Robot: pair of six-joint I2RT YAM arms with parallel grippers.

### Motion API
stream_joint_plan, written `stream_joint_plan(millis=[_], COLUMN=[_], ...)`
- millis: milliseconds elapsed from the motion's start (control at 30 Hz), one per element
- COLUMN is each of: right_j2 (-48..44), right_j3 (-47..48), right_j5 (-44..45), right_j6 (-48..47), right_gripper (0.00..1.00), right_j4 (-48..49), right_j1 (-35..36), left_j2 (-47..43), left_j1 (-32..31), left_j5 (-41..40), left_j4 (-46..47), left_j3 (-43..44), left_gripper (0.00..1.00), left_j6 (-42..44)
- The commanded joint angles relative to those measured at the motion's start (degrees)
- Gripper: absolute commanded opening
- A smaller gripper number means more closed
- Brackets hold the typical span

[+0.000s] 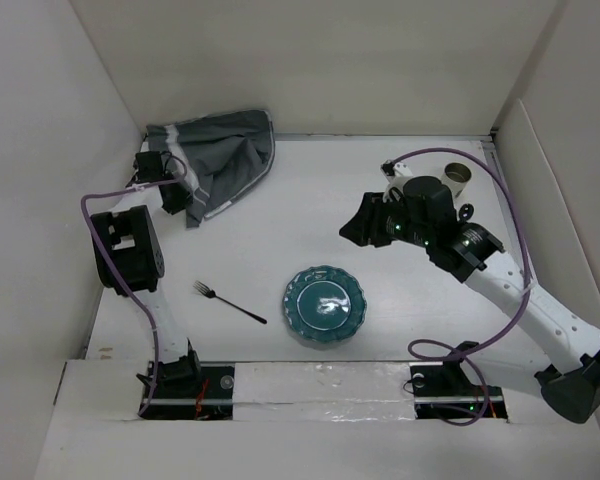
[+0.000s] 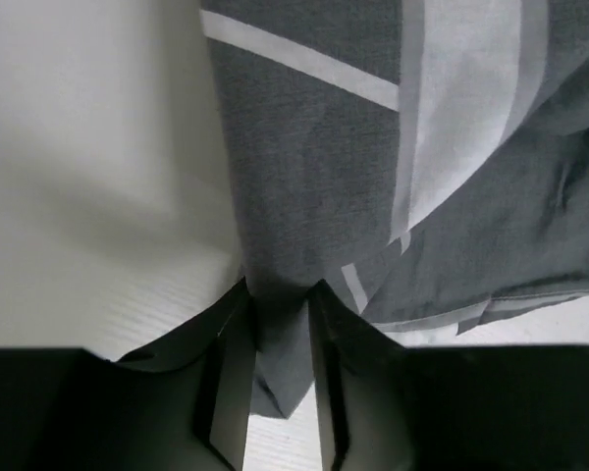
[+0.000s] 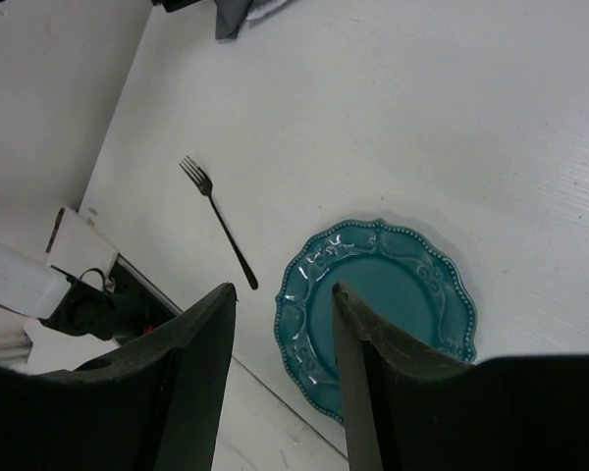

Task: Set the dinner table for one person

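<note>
Beyond the teal plate (image 1: 324, 306) the left gripper (image 2: 280, 287) is set astride the placemat (image 2: 393, 186), clamp unclear; the right gripper (image 3: 283, 287) is poised above, jaws parted

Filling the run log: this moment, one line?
left end effector: around placemat corner | right end effector: open, empty | fork: left of plate

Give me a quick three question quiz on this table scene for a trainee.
1. True or false: the fork lies on the teal plate.
2. What sits between the left fingers? A the fork, B the striped grey cloth, C the teal plate.
3. Fill in: the right fingers stand ___, with nothing between them.
Key: 1 false, it lies on the table beside the plate; 2 B; 3 open.
</note>
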Motion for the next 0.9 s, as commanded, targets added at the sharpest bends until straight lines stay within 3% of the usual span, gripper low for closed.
stream_joint_plan(millis=[0,100,267,400,567,667,700,733,767,867], right_j2=[1.0,1.9,4.0,5.9,8.4,8.7,8.6,8.8,9.2,10.4], right_j3=[2.2,2.5,4.3,7.5,11.4,10.8,10.4,9.8,8.9,8.0], right_j5=[0.0,0.6,4.1,5.4,7.9,8.4,8.4,8.3,8.2,7.7], right_j6=[-0.3,-0.1,-1.7,-4.0,-6.2,-6.2,-6.0,-5.7,-5.5,-4.5], right_gripper=[0.49,0.49,0.49,0.5,0.61,0.67,0.69,0.7,0.71,0.69], right_j4=[3.4,3.8,2.8,2.0,-0.6,-0.9,-0.7,-0.2,-0.2,0.1], right_j1=[0.5,0.5,-0.1,-3.1,-6.8,-8.2,-8.2,-8.8,-8.8,-9.3], left_j2=[0.6,0.0,-5.1,-5.8,-7.0,-8.6,-9.2,-9.3,-9.5,-12.5], left_j1=[-2.1,-4.2,-12.6,-20.4,-28.1,-33.1,-35.1,-35.7,-35.7,-36.4], left_j5=[3.4,10.3,18.7,16.5,14.8,13.3,13.2,13.4,12.6,6.6], left_j4=[2.9,5.4,16.3,15.9,17.4,16.7,15.9,14.0,12.2,6.4], left_j3=[2.8,2.6,1.9,5.0,-2.1,-4.9,-5.0,-4.4,-3.7,-2.8], left_gripper=[0.2,0.0,0.0,0.0,0.0,0.21,0.37,0.43,0.5,0.56], left_j6=[-0.4,-3.3,-14.3,-17.6,-22.1,-21.7,-21.0,-18.9,-17.5,-11.7])
